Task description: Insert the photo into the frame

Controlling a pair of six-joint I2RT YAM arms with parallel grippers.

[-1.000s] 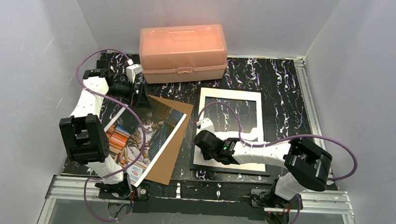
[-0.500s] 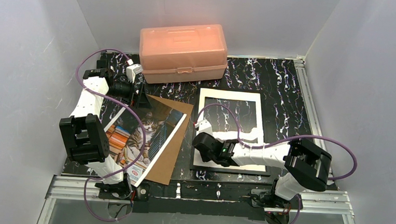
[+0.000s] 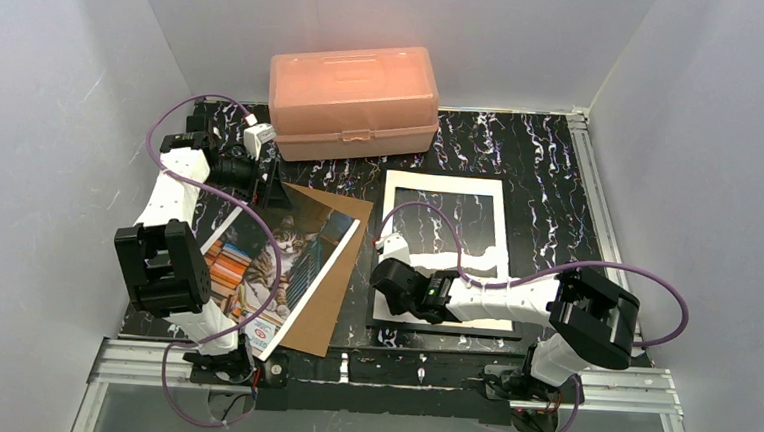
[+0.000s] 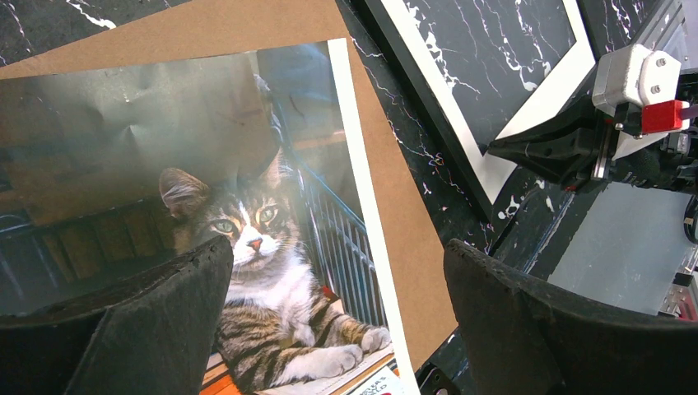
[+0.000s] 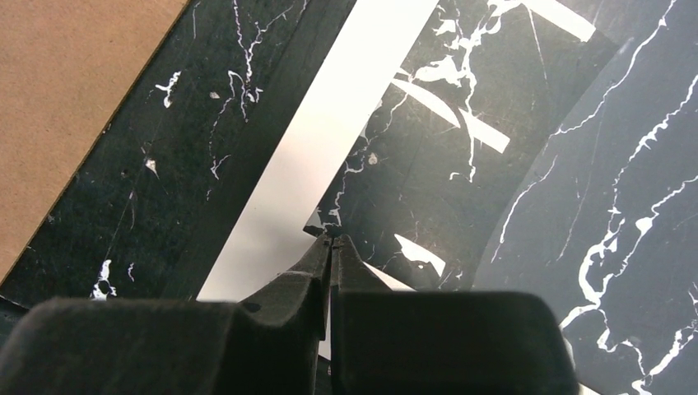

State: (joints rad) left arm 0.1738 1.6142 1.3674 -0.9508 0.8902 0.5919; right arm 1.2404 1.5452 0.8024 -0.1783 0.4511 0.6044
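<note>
The photo [image 3: 277, 258], a cat with orange books, lies face up on a brown backing board [image 3: 331, 295] at the left. My left gripper [image 3: 271, 191] hovers open over its far end; in the left wrist view the fingers [image 4: 165, 304] straddle the photo [image 4: 206, 181], touching nothing. The frame [image 3: 441, 327], black with a white mat [image 3: 447, 186] in it, lies flat at the right. My right gripper [image 3: 386, 276] is low over its near left part. In the right wrist view it [image 5: 331, 240] is shut, tips at the mat's [image 5: 321, 140] inner corner beside the frame's rim [image 5: 239, 164].
A peach plastic box [image 3: 353, 101] stands at the back, behind the photo and frame. The brown board also shows in the left wrist view [image 4: 395, 206] and the right wrist view [image 5: 66, 107]. White walls close in both sides. Purple cables loop over both arms.
My right gripper has shifted slightly nearer and leftward over the frame's near left part. The left arm, photo and board have not moved.
</note>
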